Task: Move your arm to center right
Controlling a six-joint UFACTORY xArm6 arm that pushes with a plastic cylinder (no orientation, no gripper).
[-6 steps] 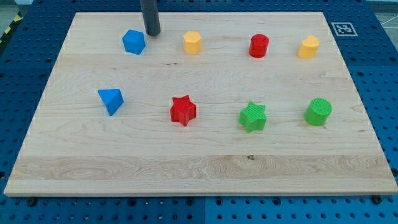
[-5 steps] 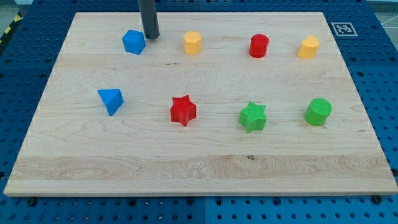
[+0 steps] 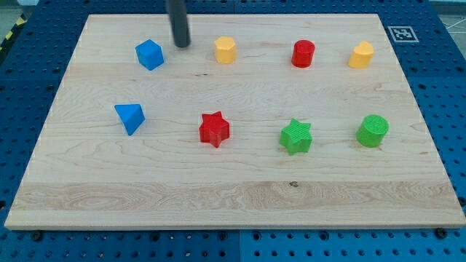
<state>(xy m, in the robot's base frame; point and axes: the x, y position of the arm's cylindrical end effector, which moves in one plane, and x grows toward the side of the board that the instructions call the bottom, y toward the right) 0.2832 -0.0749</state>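
My tip (image 3: pixel 181 46) at view's top left, between blue block (image 3: pixel 149 54) and yellow block (image 3: pixel 226 49); touching neither.

The dark rod (image 3: pixel 178 18) is cut off by the view's top edge, so only its lower part down to my tip (image 3: pixel 182 45) shows, and it looks a little blurred. The fiducial marker (image 3: pixel 400 33) at the board's top right corner is too small to read. The yellow block nearer my tip is six-sided; the other looks like a heart.
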